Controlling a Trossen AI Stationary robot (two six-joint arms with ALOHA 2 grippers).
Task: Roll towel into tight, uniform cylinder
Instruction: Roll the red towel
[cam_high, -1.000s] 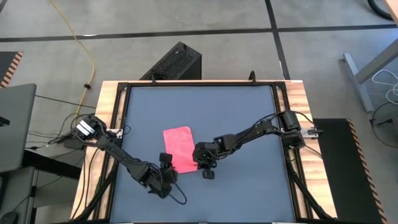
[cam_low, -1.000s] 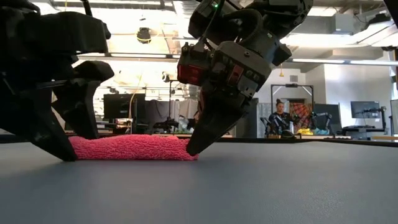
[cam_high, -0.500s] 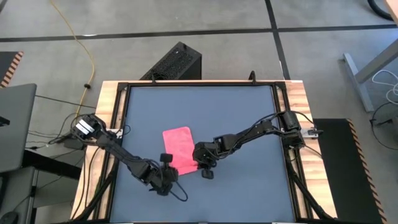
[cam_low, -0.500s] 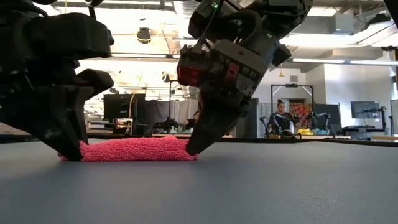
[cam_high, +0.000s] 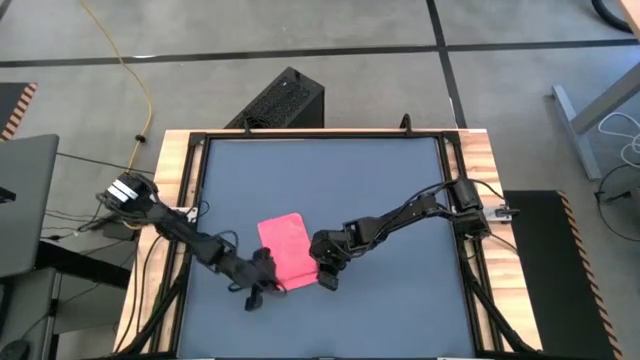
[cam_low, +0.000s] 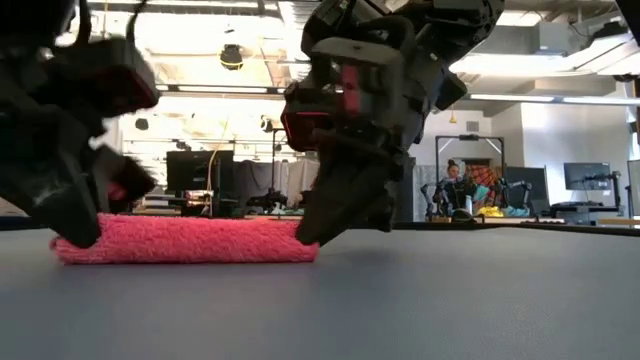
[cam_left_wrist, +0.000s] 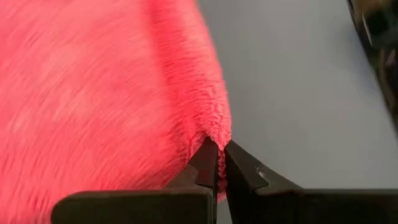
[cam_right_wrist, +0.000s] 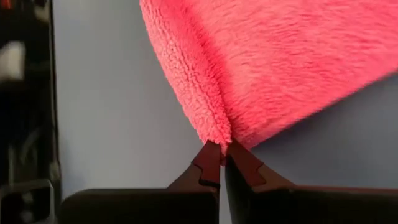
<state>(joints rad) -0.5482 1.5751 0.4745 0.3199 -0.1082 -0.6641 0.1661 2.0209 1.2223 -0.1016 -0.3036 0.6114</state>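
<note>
The pink-red towel (cam_high: 283, 247) lies flat on the dark tabletop (cam_high: 380, 190), near its front middle; in the low view the towel (cam_low: 185, 240) is a low strip. My left gripper (cam_high: 270, 283) is shut on the towel's near left corner. My right gripper (cam_high: 319, 277) is shut on its near right corner. In the low view the left gripper (cam_low: 85, 235) stands at the strip's left end and the right gripper (cam_low: 308, 236) at its right end. My left gripper pinches the towel's near left corner (cam_left_wrist: 219, 132) between its two fingers, slanting down from the table's left, slightly from the far side. The corner stays low at the tabletop and the towel lies on the table behind it. My right gripper pinches the near right corner (cam_right_wrist: 219, 132) between its two fingers, slanting down from the table's right. That corner is bunched into a point at the fingertips, and the towel lies on the table.
A wooden frame (cam_high: 182, 170) borders the tabletop. A black box (cam_high: 285, 98) stands on the floor beyond the far edge. Bare tabletop stretches to the far and right sides. A person (cam_low: 452, 187) sits in the room far behind.
My left gripper has shut on the towel's near left corner, tipped and rolled, and drawn it toward the table's left; the towel's near edge now reaches farther left. My right gripper has rolled about its own line without leaving its place, still shut on its corner.
</note>
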